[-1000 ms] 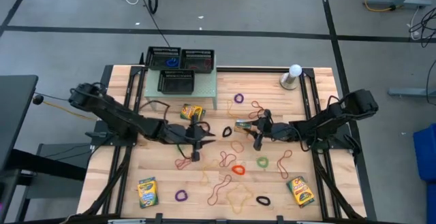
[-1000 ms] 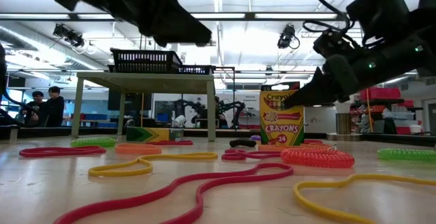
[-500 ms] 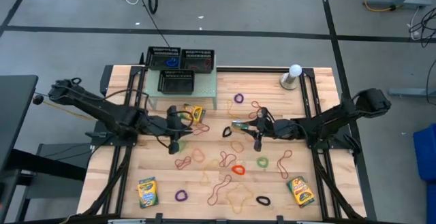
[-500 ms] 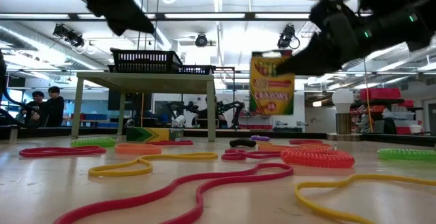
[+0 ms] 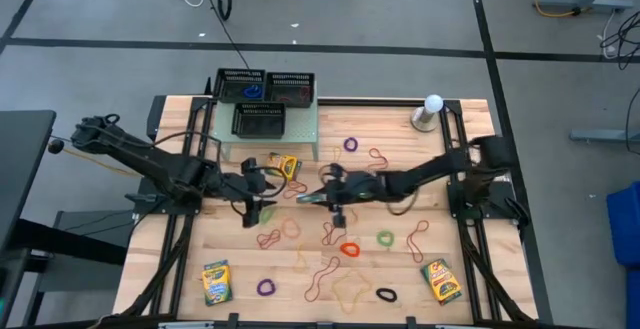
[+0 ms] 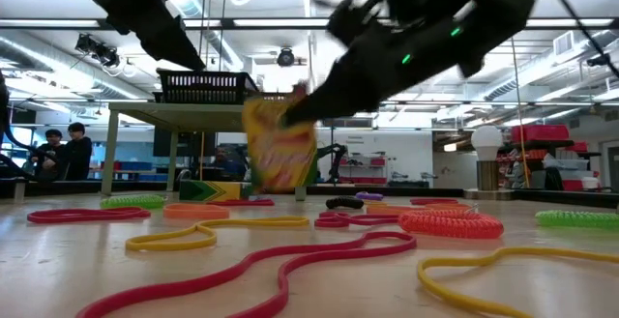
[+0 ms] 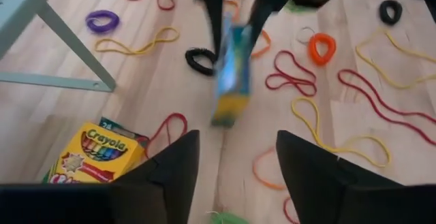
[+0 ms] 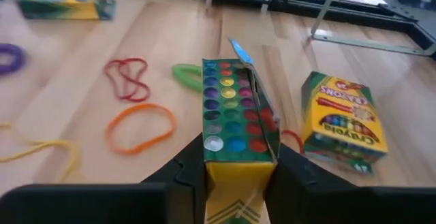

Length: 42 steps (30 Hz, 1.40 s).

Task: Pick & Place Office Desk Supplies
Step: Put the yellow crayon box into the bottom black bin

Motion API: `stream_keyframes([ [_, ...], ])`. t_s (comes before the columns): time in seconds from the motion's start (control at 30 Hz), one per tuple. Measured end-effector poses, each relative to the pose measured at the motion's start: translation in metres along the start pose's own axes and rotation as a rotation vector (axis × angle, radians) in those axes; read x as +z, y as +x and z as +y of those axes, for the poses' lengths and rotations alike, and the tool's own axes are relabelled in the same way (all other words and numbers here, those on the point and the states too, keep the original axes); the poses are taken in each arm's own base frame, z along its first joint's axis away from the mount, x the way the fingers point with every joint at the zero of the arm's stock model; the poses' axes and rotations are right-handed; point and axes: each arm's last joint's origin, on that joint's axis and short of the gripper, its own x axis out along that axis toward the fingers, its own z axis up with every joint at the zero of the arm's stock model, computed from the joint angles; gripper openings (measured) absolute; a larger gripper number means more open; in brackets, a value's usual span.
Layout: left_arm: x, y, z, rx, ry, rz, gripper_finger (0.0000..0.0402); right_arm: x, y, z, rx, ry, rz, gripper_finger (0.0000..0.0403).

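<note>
Yellow-and-green cardboard crayon box [image 8: 235,108]: held aloft mid-surface, clamped between the right gripper [image 5: 322,195] fingers, lid closed. Left gripper [image 7: 231,163]: empty, fingers wide, hovering beside a second crayon box [image 7: 92,152].

One crayon box [image 8: 235,108] is held off the table, closed (printed coloured dots showing), above the table's middle. A second box [image 5: 285,166] lies flat near the raised shelf's leg. Two more lie flat at the near-left [image 5: 215,281] and near-right [image 5: 440,279]. Rubber-band loops [image 5: 349,249] are scattered across the middle.
</note>
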Motion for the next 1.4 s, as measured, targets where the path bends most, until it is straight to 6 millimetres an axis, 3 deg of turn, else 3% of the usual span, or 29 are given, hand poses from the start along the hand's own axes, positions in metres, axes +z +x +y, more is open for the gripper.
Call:
stream_keyframes([
  [0.2,-0.001,-0.001,-0.004,-0.008,0.018,0.001,0.0222,-0.001,0.028,-0.010,0.007,0.007,-0.007,0.0107],
  [0.47,0.001,0.000,-0.003,0.041,0.000,-0.027,0.0217,-0.001,0.030,-0.012,0.028,0.035,-0.006,0.0116],
  [0.63,0.006,0.000,-0.003,0.051,-0.036,-0.080,0.0197,-0.002,0.030,-0.011,0.010,0.034,0.004,0.0158],
  [0.87,0.019,-0.004,-0.002,0.034,-0.106,-0.095,0.0132,0.001,0.027,-0.008,-0.050,0.022,0.027,0.0221],
  [1.0,0.038,-0.007,-0.003,0.065,-0.099,-0.054,0.0128,0.011,0.013,-0.003,-0.087,0.002,0.075,0.0249],
  [1.17,0.062,0.005,-0.008,0.094,-0.066,0.102,0.0173,0.030,-0.021,0.008,-0.089,-0.043,0.180,0.0255],
  [1.3,0.079,0.025,-0.011,0.091,-0.026,0.266,0.0231,0.038,-0.055,0.018,-0.102,-0.032,0.267,0.0217],
  [1.4,0.087,0.040,-0.010,0.113,0.030,0.373,0.0269,0.032,-0.077,0.024,-0.105,-0.016,0.273,0.0168],
])
